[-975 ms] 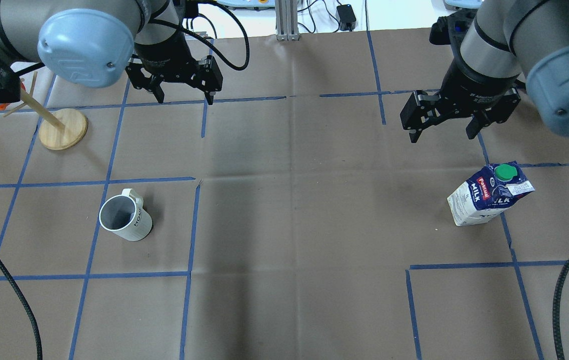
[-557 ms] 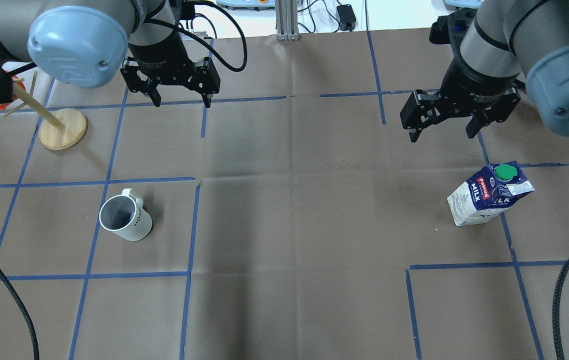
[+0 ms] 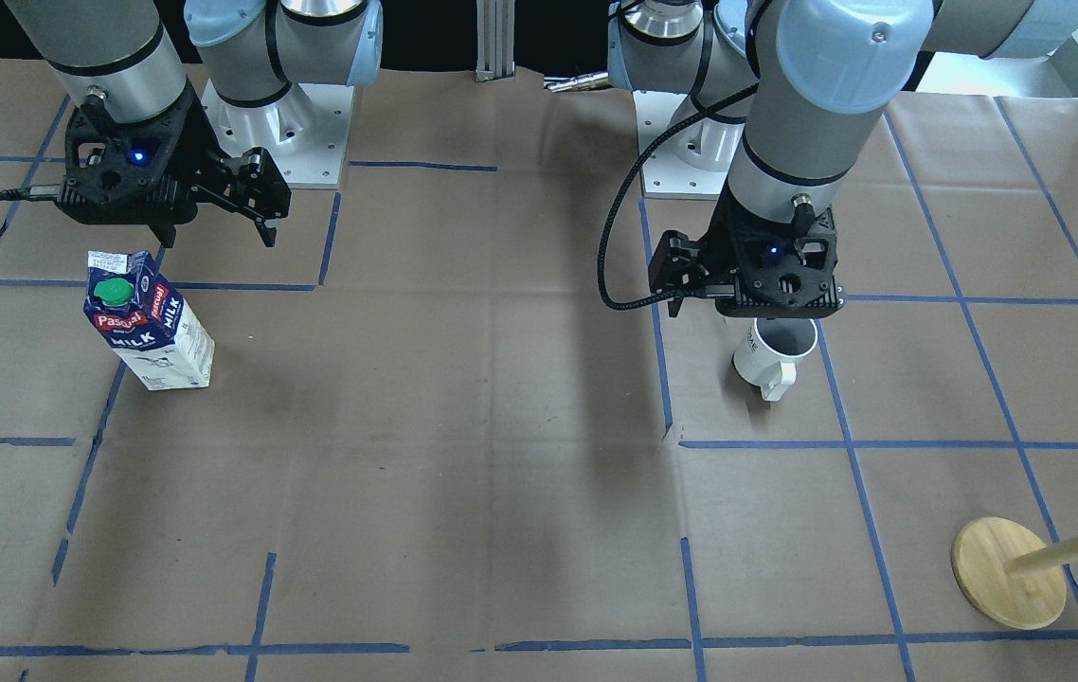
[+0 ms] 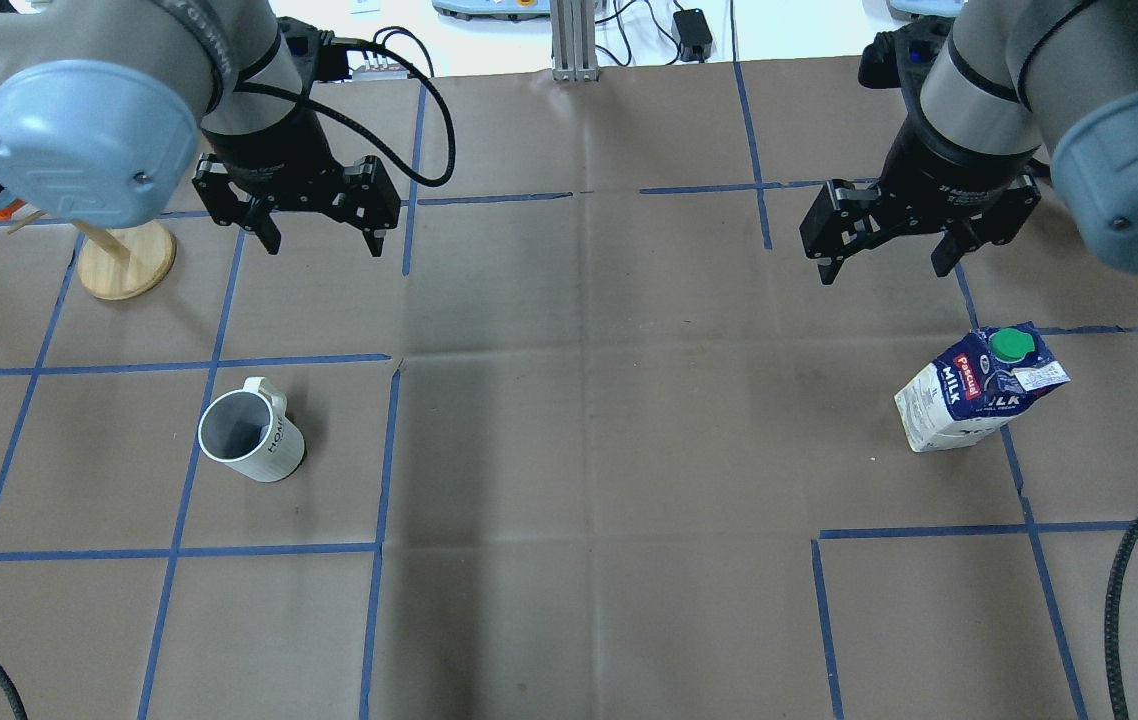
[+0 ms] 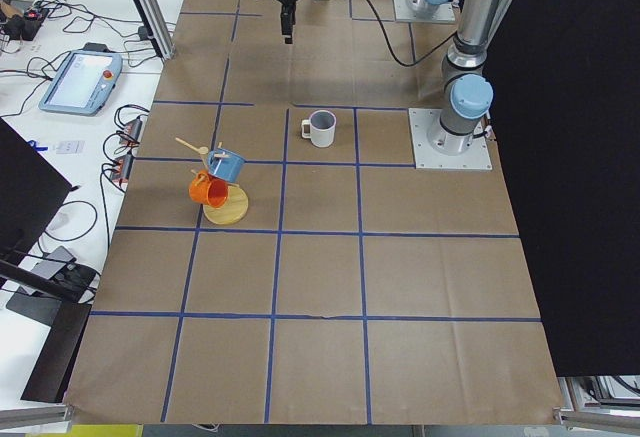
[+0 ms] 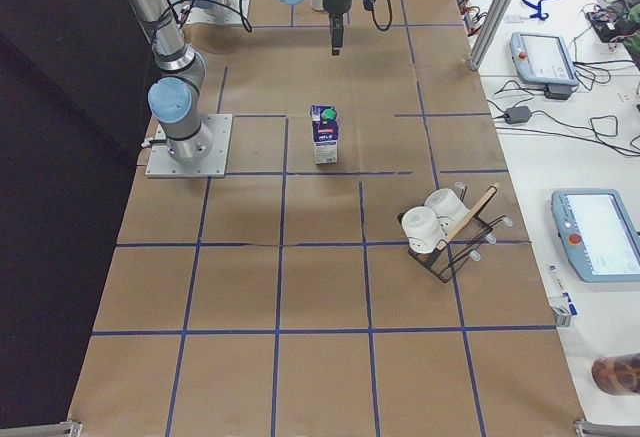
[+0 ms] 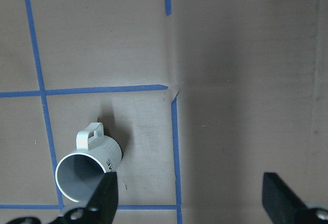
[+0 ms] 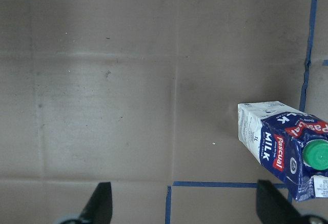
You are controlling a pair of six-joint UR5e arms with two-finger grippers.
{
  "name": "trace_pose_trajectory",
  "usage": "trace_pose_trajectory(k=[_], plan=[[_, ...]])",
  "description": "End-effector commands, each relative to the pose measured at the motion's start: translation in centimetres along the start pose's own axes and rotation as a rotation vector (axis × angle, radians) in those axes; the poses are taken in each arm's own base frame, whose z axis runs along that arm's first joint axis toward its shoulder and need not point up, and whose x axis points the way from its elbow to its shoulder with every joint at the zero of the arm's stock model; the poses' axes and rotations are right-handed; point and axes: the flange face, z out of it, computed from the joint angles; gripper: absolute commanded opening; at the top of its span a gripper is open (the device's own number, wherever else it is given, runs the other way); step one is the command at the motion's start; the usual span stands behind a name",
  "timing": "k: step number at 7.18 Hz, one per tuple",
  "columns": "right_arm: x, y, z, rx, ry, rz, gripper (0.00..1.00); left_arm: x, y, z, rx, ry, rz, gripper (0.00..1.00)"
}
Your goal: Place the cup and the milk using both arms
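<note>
As my left gripper (image 4: pixel 325 245) and right gripper (image 4: pixel 885 272) gape empty, I count one white cup (image 4: pixel 251 437) toward the left edge, one milk carton (image 4: pixel 979 400) toward the right.

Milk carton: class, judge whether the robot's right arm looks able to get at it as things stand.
Probably yes. The right gripper hangs open, raised and apart from the upright milk carton, and nothing stands between them or against the carton's sides.

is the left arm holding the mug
No, the white mug stands alone while the left gripper hangs apart from it, jaws open.
</note>
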Motion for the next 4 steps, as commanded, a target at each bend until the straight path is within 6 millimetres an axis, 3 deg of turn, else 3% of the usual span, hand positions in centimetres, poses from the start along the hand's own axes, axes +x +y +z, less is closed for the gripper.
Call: trace_pose_trajectory(k=[1, 3, 4], plan=[[0.0, 0.0, 0.0, 0.0, 0.001, 0.0, 1.0, -2.9, 2.9, 0.4, 0.008, 0.002, 0.081, 1.0], [0.0, 0.0, 0.1, -0.002, 0.0, 0.0, 1.0, -7.2, 3.5, 1.3, -0.006, 0.006, 0.137, 1.0], [0.0, 0.0, 0.0, 0.0, 0.001, 0.0, 1.0, -9.2, 4.6, 2.7, -0.035, 0.015, 0.134, 1.0]])
